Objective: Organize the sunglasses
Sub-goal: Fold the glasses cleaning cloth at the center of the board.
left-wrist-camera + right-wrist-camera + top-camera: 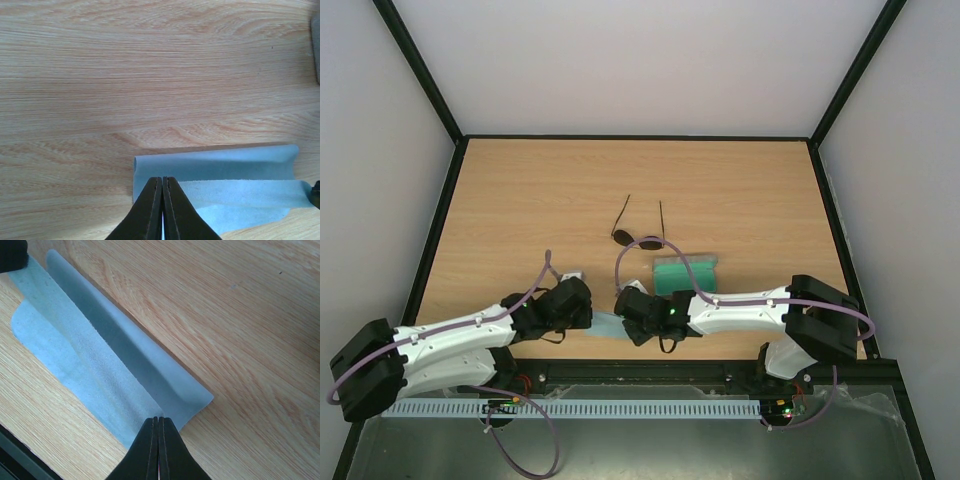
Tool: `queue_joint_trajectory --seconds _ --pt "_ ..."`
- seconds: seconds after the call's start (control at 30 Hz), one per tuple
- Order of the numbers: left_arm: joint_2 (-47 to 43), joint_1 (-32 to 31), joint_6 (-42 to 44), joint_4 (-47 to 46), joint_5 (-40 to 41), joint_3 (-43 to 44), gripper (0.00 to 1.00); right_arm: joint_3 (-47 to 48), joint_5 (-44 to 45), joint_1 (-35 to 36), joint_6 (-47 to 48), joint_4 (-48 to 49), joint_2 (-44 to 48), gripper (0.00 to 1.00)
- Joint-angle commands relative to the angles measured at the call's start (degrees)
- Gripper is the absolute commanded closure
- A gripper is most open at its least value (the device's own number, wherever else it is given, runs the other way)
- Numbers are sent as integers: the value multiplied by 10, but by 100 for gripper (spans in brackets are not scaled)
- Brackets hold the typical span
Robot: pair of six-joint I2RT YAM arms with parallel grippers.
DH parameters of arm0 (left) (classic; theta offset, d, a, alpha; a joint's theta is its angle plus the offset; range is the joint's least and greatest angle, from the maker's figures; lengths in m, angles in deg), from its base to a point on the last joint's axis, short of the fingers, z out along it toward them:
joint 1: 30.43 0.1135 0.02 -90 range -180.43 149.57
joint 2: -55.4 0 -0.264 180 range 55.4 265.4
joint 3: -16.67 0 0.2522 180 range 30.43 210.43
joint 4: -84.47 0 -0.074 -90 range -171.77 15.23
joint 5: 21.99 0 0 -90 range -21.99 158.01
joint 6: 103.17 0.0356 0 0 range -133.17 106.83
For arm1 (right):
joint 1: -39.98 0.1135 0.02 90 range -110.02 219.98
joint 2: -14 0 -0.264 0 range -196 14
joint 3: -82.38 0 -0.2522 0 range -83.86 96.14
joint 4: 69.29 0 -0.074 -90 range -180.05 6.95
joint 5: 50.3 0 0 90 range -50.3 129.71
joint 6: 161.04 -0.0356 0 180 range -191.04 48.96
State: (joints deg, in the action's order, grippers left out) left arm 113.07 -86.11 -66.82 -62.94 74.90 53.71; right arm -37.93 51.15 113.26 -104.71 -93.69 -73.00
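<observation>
The left jaws are pressing fully together, their dark fingers (147, 212) pinching one short end of a light blue cloth (225, 172). The right jaws are likewise closing tight, fingers (170, 455) meeting on the opposite short end of the same cloth, right where a long crease is running into the tips. Between the two grips the cloth is lying doubled along its length, one long strip folding over the other, with a soft rounded ridge showing along the far side. In each wrist view the other arm's dark tip is just peeking in at the far end of the cloth.

From above, the two arms are reaching inward from either side and meeting low over the near middle of the wooden table (740, 190), with the cloth spanning the short gap between them. Just beyond the right arm's wrist a rectangular case (698, 270), green from above, is lying flat. The sunglasses (640, 238) are resting on the table just past the case's far-left corner, well apart from both jaws, round dark lenses toward the arms and both slim temple arms opening out toward the far edge.
</observation>
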Motion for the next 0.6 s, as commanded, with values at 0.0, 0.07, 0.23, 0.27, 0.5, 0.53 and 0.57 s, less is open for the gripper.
queue_joint_trajectory --seconds 0.0,0.07,0.23,0.27,0.5,0.53,0.57 --pt "-13 -11 -17 13 7 -6 98 -11 10 5 -5 -16 -5 99" --pt "-14 -14 -21 13 7 -6 98 -11 12 5 -6 -18 -4 99" --pt "-10 -23 -29 12 8 -7 98 -10 14 5 -5 -19 0 99" --pt "-10 -24 -30 12 8 -8 98 -9 14 5 -5 -19 0 99" --pt "-11 -27 -35 12 10 -15 98 -12 6 6 -6 -14 -2 99" --pt "-12 -27 -35 13 9 -16 98 -13 5 6 -7 -13 -1 99" --pt "-12 -27 -36 13 9 -18 98 -15 4 6 -6 -12 -1 99"
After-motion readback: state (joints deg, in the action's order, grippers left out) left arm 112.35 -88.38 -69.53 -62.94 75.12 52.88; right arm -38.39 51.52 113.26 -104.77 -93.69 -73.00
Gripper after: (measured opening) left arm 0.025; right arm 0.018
